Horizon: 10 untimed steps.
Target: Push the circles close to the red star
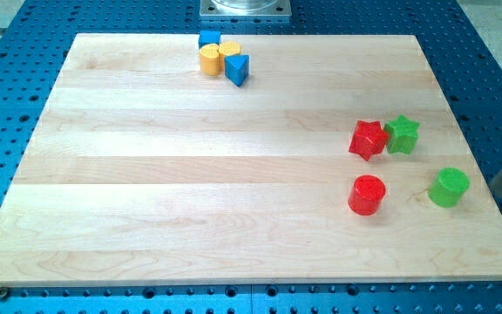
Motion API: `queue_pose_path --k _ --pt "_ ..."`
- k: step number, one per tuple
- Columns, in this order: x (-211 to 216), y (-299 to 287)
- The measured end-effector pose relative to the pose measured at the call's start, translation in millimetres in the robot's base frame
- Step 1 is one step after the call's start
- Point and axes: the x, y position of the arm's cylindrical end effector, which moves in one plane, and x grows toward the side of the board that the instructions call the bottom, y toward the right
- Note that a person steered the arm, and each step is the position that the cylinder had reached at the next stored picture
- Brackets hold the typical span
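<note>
The red star (pixel 368 139) lies at the view's right, touching a green star (pixel 401 134) on its right. A red circle (pixel 366 194) stands just below the red star, with a small gap. A green circle (pixel 449 187) stands to the right of the red circle, below the green star. My rod enters blurred from the view's right edge. My tip (pixel 499 194) is just right of the green circle, apart from it.
At the view's top, a blue cube (pixel 209 39), two yellow round blocks (pixel 211 59) (pixel 229 52) and a blue triangle (pixel 238 69) are clustered near the board's top edge. The wooden board (pixel 190 192) lies on a blue perforated table.
</note>
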Motion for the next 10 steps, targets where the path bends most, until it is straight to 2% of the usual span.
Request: queue_pose_path --k 1,3,5,6,7,8,9,10 --pt "1 -64" --pt "34 -99" --pt "-33 -120" --pt "-2 -119" --pt "52 -124" --pt "23 -165" --pt "-27 -159" --pt "-51 -161"
